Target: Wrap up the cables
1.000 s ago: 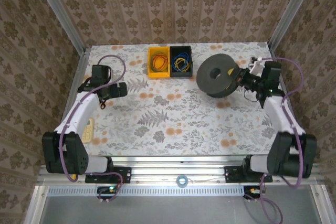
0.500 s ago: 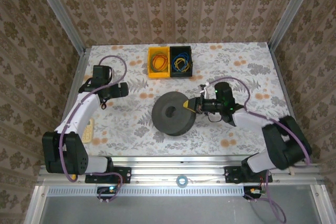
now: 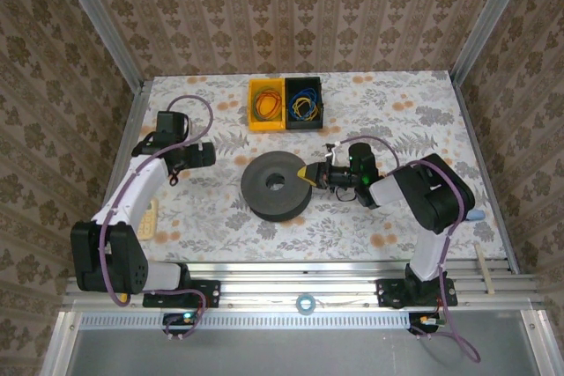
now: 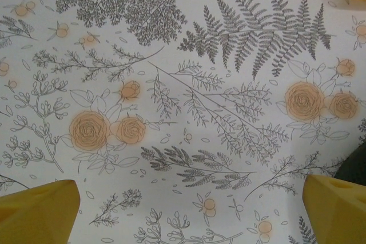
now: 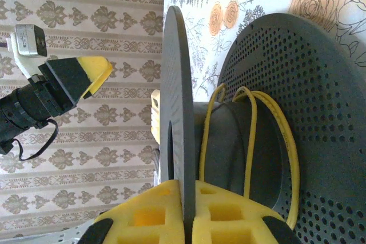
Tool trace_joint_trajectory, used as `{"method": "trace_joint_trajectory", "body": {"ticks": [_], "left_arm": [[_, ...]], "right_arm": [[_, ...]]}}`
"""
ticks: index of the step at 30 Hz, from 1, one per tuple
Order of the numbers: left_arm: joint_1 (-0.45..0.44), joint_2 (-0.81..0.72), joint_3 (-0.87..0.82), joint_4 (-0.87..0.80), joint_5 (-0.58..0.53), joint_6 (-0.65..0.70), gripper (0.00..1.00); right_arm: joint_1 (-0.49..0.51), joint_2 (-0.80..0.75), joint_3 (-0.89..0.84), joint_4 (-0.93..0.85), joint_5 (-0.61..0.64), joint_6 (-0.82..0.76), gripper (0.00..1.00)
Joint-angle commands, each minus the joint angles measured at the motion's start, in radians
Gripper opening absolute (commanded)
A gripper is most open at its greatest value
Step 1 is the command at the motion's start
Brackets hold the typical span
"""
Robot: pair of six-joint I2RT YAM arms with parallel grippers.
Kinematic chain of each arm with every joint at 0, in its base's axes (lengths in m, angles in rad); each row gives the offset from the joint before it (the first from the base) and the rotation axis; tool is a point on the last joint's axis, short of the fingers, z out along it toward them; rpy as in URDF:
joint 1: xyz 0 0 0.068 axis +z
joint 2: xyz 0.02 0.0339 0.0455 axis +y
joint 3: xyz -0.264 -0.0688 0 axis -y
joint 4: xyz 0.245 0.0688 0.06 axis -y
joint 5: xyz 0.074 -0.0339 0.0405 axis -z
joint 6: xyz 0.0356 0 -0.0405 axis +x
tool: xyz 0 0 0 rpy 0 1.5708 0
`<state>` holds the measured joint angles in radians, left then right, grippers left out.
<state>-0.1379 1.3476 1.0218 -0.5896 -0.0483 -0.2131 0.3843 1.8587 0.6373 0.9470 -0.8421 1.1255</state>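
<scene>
The right gripper (image 3: pixel 310 173) is clamped on the rim of the dark spool (image 3: pixel 276 184). It has swung the spool from the far right of the table (image 3: pixel 397 112) to the centre. Yellow cable (image 5: pixel 251 135) loops the hub just beyond its pads. This likely brings winding within both arms' reach. The left gripper (image 4: pixel 189 198) hangs with jaws wide apart. Beyond the spool, blue cable (image 3: pixel 304 105) lies in the black bin (image 3: pixel 304 126).

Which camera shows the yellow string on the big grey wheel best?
The right wrist view: the yellow cable loops around the core of the spool, between its two discs, close up. In the top external view the spool turns its upper disc to the camera, covering the core. The left wrist view looks at the flowery table.
</scene>
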Motion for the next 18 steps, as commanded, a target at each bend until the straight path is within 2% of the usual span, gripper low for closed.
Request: {"method": "trace_joint_trajectory", "body": {"ticks": [1,6,8,9,11,16,17,18], "left_arm": [[-0.009,0.020,0.041,-0.046,0.017,0.018,1.00],[-0.015,0.055,0.068,-0.069,0.024,0.024,1.00],[-0.017,0.063,0.070,-0.064,0.023,0.023,1.00],[-0.017,0.066,0.073,-0.064,0.024,0.023,1.00],[-0.020,0.072,0.079,-0.064,0.023,0.024,1.00],[-0.024,0.081,0.092,-0.072,0.012,0.033,1.00],[-0.025,0.081,0.094,-0.074,0.010,0.035,1.00],[-0.025,0.079,0.096,-0.076,0.008,0.036,1.00]], "right_arm": [[0.006,0.027,0.021,-0.070,0.004,-0.080,0.05],[0.006,-0.037,0.079,-0.401,0.043,-0.281,0.13],[0.004,-0.077,0.119,-0.574,0.081,-0.381,0.21],[0.007,-0.091,0.137,-0.641,0.098,-0.418,0.28],[0.004,-0.118,0.182,-0.780,0.131,-0.488,0.48],[0.004,-0.195,0.306,-1.062,0.225,-0.635,0.92],[0.004,-0.214,0.347,-1.138,0.255,-0.675,0.99],[0.005,-0.231,0.397,-1.212,0.304,-0.716,1.00]]}}
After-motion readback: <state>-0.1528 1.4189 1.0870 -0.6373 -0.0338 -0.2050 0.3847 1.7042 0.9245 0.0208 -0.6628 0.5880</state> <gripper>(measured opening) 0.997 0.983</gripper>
